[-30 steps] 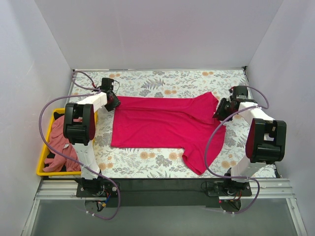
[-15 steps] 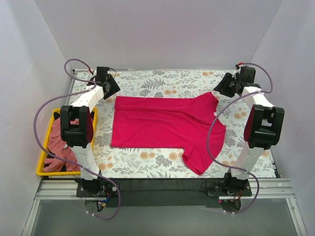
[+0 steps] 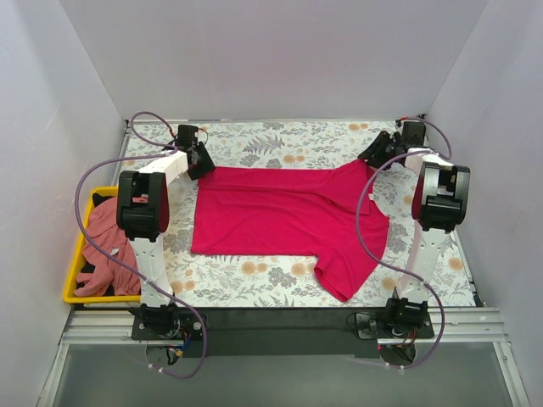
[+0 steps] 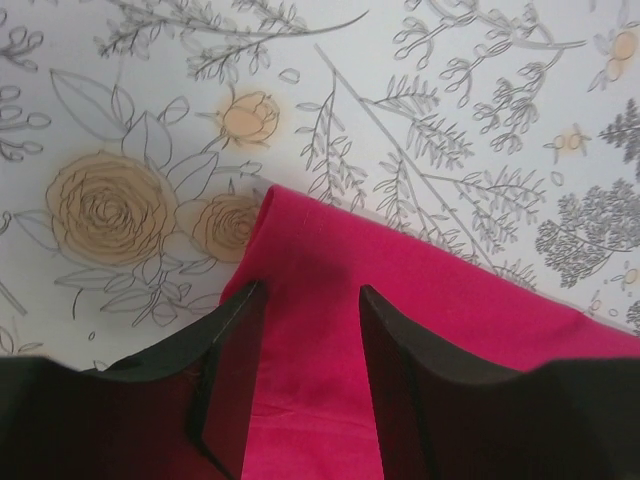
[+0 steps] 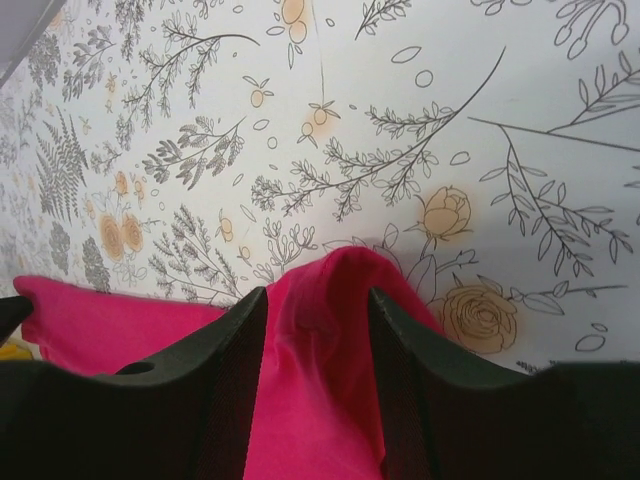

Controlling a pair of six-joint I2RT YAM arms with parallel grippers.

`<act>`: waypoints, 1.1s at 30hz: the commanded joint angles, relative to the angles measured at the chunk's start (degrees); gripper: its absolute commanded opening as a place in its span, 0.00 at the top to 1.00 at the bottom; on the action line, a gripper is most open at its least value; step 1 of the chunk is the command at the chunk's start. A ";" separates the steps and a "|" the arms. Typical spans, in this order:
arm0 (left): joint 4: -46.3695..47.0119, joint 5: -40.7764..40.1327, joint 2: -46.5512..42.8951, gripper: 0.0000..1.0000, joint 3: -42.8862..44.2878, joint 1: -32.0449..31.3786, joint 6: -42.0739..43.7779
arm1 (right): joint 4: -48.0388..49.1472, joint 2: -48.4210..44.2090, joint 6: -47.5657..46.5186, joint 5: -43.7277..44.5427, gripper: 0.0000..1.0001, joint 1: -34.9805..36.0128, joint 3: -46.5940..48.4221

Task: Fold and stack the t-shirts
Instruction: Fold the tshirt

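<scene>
While its jaws are standing partly open, the left gripper is straddling the far-left corner of the magenta-red t-shirt. The cloth there is lying flat between the dark fingers and is not being pinched.

The right gripper is also only partly open. A raised hump of the same shirt is sitting between its fingers, which are closing on it.

In the top view the left gripper is resting at the shirt's 10 o'clock corner and the right gripper at its 2 o'clock corner. Both arms are reaching out from their bases at 6 o'clock.

The magenta-red t-shirt is lying spread over the middle of the floral table cover. Its straight hem is facing 9 o'clock and one sleeve is pointing toward 5 o'clock.

The salmon-pink t-shirt is sitting crumpled inside the yellow bin. The bin is standing at the table's 8 o'clock edge, just beside the left arm and well apart from the spread shirt.
</scene>
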 commanded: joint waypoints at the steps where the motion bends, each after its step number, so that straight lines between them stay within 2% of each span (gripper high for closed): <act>1: 0.95 1.23 -0.01 0.59 0.61 -0.39 0.66 | 4.94 1.24 2.50 -2.74 0.50 -0.51 2.95; 4: 0.95 -0.17 0.52 0.61 -1.15 -0.39 0.22 | 6.08 2.65 3.65 -3.62 0.52 -0.60 3.30; 8: 0.78 -2.10 0.70 0.62 -3.34 -0.39 -0.65 | 7.83 4.15 4.44 -4.58 0.60 -0.77 3.48; 11: 0.25 -3.77 0.70 0.64 -4.05 -0.31 -1.53 | 8.19 4.59 4.70 -4.41 0.77 -1.30 3.13; 12: -0.01 -4.74 0.78 0.65 -4.40 -0.31 -1.88 | 8.80 4.41 4.88 -4.32 0.87 -1.56 2.60; 15: -2.73 -7.28 1.31 0.67 -4.23 -0.22 -3.63 | 10.55 3.27 5.32 -3.88 0.99 -2.88 0.33; 23: -4.67 -9.05 1.66 0.72 -4.76 0.40 -8.56 | 14.08 0.28 5.23 -2.30 0.99 -5.43 -3.64; 29: -4.85 -9.67 1.49 0.72 -5.02 0.66 -10.76 | 16.96 -0.60 4.88 -1.24 0.99 -6.57 -6.18; 33: -3.54 -7.39 1.22 0.69 -5.02 0.66 -10.59 | 17.77 0.72 4.18 -2.12 0.99 -6.93 -3.92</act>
